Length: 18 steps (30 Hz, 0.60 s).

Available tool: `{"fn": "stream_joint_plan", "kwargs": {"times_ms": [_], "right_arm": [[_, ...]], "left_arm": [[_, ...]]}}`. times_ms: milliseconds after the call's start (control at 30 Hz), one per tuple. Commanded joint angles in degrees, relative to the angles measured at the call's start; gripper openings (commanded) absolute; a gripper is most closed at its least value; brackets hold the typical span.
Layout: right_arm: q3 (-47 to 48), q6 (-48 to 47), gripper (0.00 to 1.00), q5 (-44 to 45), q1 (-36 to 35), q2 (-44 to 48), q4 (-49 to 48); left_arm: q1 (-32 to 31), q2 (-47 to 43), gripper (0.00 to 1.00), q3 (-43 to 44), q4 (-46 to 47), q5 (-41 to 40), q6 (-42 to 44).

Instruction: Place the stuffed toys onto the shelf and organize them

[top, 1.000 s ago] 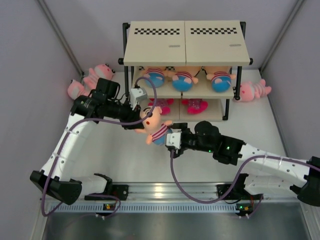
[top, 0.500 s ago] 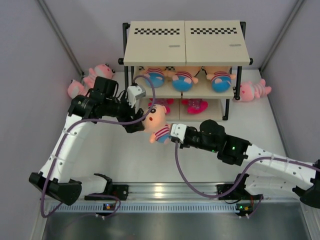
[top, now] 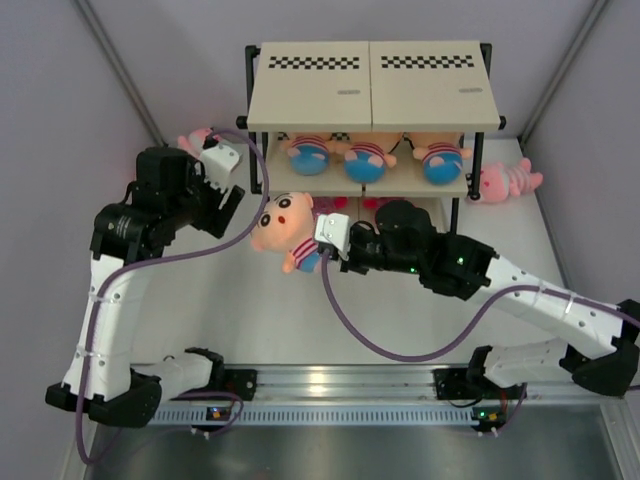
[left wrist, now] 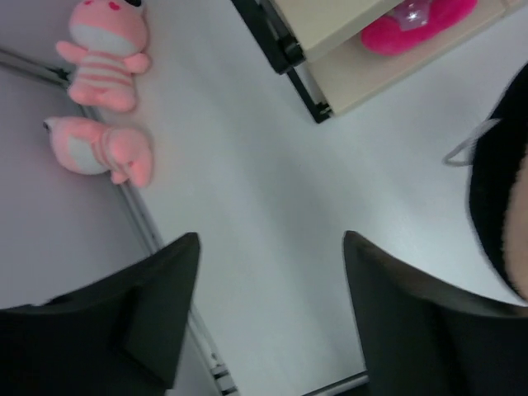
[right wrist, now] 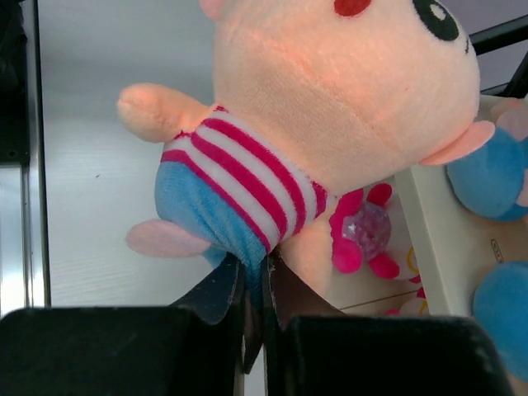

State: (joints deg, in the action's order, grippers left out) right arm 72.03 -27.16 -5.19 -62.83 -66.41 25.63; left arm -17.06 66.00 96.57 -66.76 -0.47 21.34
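White tabletop [top: 250, 330] is lying under both arms, and we are seeing a handover just completed. The left gripper [left wrist: 271, 276], which was pinching the peach-faced doll [top: 283, 222] by its head 1 second ago, is now standing wide open and empty, drawn back toward the 2 pink striped animals [left wrist: 103, 62] by the left wall. Our right gripper [right wrist: 256, 285] is clamping shut on the doll's blue bottom, holding it in the air just before the shelf [top: 370, 85], near the left post. With 3 matching dolls [top: 365, 160] lying on the middle tier, we are judging this one ready for placing.
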Motion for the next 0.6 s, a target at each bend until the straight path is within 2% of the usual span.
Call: {"fn": "stream_joint_plan", "kwargs": {"times_ms": [0, 67, 167, 300, 333, 433, 533, 567], "right_arm": [[6.9, 1.1, 0.00, -1.8, -0.8, -3.1, 6.5], [6.5, 1.8, 0.00, 0.5, -0.9, -0.8, 9.4], [0.1, 4.7, 0.00, 4.8, -0.8, 4.3, 10.8], [-7.2, 9.0, 0.00, 12.1, -0.8, 15.4, 14.5], [-9.3, 9.8, 0.00, 13.5, -0.7, 17.1, 15.1], [-12.9, 12.7, 0.00, 17.9, -0.5, 23.2, 15.4], [-15.0, 13.4, 0.00, 19.3, -0.5, 27.6, 14.3], [-15.3, 13.4, 0.00, 19.5, -0.5, 28.2, 14.0]], "left_arm": [[0.8, 0.7, 0.74, 1.2, 2.4, 2.7, -1.7], [0.8, 1.3, 0.61, 1.7, 2.4, 11.1, -2.4], [-0.2, 4.0, 0.61, 3.3, 2.8, 13.9, -2.4], [-5.2, 9.8, 0.61, 6.7, 3.9, 7.0, -1.1], [-6.9, 10.9, 0.61, 7.4, 4.2, 3.1, -0.3], [-18.1, 15.1, 0.65, 9.5, 5.8, -6.8, 3.8], [-25.6, 18.5, 0.70, 9.2, 10.3, -15.4, 9.1], [-26.9, 19.0, 0.72, 7.9, 12.1, -21.1, 10.5]]}}
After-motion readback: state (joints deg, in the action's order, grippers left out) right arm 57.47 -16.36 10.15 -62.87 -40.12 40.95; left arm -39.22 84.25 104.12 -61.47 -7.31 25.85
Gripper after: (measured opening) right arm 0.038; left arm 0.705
